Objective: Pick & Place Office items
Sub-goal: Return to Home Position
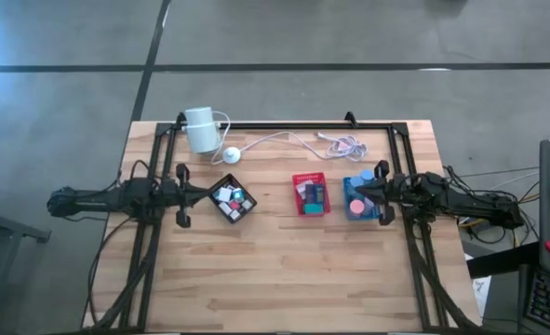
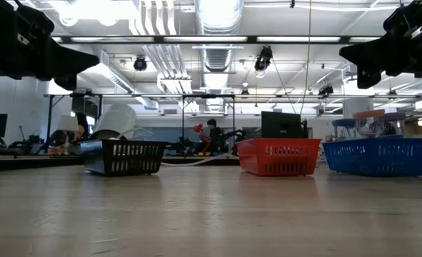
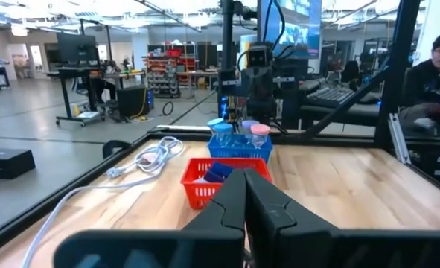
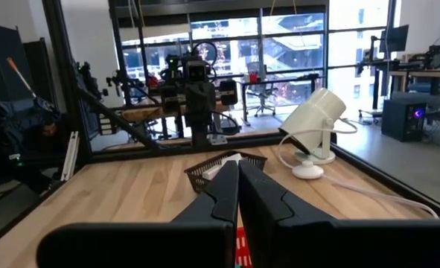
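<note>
1. The left gripper (image 3: 244, 175) has its fingers pressed together with nothing between them. In the high view it points at the black tray (image 2: 121, 158) from just beside it, and the low view shows it raised well above the surface (image 1: 284, 270).
2. The right gripper (image 4: 238, 165) is likewise closed and empty, and it hangs over the blue tray (image 2: 378, 157). This looks like the riskiest spot. If the arm dips while pulling away, it could clip the tray's wall or the cylinders that stand above its rim.
3. The office items (image 1: 230, 198) all lie inside the black tray, the red tray (image 2: 277, 158) and the blue one. I see none loose on the surface. The mesh trays look light, so a nudge would probably slide one or spill its pieces and undo the sorting.
4. The white cylinder (image 1: 200, 128) and its cable (image 1: 293, 141) sit at the far edge, well apart from both arms. Only a wide swing by the left arm would snag them.
5. The safest retreat is probably straight back at the present height.
</note>
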Robot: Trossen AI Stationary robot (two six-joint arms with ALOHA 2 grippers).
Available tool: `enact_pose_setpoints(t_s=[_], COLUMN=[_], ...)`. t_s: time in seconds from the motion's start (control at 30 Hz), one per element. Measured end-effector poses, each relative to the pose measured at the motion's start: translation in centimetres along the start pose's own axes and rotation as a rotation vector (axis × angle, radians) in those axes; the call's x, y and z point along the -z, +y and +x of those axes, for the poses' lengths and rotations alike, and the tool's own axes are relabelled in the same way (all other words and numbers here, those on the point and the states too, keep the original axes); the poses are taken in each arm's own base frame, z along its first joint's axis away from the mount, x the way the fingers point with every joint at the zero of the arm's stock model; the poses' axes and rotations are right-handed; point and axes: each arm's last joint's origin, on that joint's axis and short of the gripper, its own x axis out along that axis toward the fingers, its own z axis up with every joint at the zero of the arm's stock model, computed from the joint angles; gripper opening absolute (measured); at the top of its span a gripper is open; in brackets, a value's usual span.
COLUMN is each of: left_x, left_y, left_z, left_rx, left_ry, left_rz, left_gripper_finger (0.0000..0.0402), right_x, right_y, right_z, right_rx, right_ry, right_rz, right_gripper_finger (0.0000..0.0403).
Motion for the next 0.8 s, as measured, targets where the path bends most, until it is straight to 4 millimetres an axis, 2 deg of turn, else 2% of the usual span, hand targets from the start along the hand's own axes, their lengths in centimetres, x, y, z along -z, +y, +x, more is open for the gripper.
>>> enact_pose_setpoints(t_s=[0.8], left_x=[0.2], left_y=[-0.02], left_z=[0.01], left_rx=[0.004], left_ry=[0.021], left_rz=[0.001], left_gripper_finger=[0.0003], right_x=[-0.46], right_y=[0.05], right_z=[0.01], right_rx=[-0.003], right_ry=[-0.047], right_rz=[-0.048], right_gripper_finger=[0.0008])
